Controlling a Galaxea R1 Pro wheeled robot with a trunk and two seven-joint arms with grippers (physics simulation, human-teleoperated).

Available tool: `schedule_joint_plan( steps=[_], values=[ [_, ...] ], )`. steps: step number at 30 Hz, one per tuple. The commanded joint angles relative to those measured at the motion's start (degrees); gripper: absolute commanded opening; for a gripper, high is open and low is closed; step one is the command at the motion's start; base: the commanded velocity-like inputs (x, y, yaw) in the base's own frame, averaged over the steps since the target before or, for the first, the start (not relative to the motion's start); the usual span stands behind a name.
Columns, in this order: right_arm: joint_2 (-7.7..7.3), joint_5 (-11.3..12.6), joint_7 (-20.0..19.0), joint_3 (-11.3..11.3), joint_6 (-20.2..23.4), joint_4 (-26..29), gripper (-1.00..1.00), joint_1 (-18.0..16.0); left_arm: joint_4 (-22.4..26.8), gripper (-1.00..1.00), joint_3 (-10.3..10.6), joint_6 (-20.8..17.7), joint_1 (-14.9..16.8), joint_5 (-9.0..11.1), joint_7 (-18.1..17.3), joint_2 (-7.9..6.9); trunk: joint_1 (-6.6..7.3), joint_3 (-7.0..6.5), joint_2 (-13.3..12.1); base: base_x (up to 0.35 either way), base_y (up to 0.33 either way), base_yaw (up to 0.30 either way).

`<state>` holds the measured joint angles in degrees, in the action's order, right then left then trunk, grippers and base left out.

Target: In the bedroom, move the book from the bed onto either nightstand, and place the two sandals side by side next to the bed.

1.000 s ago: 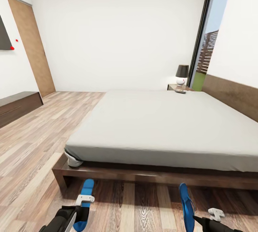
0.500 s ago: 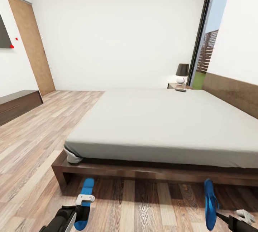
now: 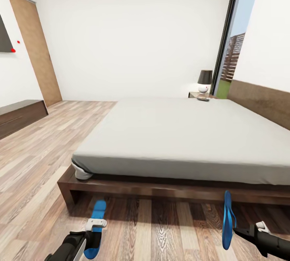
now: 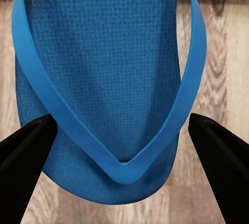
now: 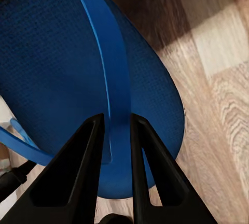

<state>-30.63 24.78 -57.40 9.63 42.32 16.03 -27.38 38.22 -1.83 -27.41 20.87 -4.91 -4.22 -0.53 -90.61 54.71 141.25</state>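
Observation:
One blue sandal [image 3: 98,217] is held above the wood floor in front of the bed [image 3: 181,136]. My left gripper [image 3: 96,224] holds it, its fingers [image 4: 26,151] wide on either side of the strap [image 4: 104,89]. The second sandal [image 3: 227,220] hangs on edge above the floor to the right, near the bed frame. My right gripper [image 3: 246,233] is shut on that sandal's strap [image 5: 116,99], the fingers [image 5: 83,156] pinching it. The book [image 3: 203,99] is a small dark shape at the bed's far edge by the nightstand [image 3: 195,94]; which surface it rests on is unclear.
A black-shaded lamp [image 3: 204,81] stands on the nightstand beside the tall window [image 3: 235,39]. A long low dark bench [image 3: 20,118] runs along the left wall, with a tan door [image 3: 34,51] behind it. A white bundle [image 3: 82,172] sits at the bed's near left corner. Open floor lies left of the bed.
My right gripper has carried its sandal to the right along the bed's foot, then slightly back and up. The left gripper and the sandal in it have stayed put.

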Motion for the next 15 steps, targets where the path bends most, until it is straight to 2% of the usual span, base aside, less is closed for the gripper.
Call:
schedule_joint_plan(
  steps=[1,5,15],
  values=[
    [-0.02,0.2,-0.1,0.1,0.4,0.1,-1.0,0.0,0.1,-1.0,-0.2,-0.3,0.0,-0.5,-0.4,0.02,-0.21,0.24,0.4,0.0,0.0,0.0],
    [0.03,0.5,0.0,0.1,0.4,0.3,-1.0,0.0,0.1,-1.0,-0.1,-0.3,0.0,-0.5,-0.4,0.08,-1.06,0.97,2.0,0.0,0.0,0.0],
    [0.05,0.5,0.0,0.1,0.5,0.3,-1.0,0.0,0.1,-1.0,-0.3,-0.3,0.0,-0.5,-0.4,0.0,-1.32,3.18,2.1,0.0,0.0,0.0]
  ],
)
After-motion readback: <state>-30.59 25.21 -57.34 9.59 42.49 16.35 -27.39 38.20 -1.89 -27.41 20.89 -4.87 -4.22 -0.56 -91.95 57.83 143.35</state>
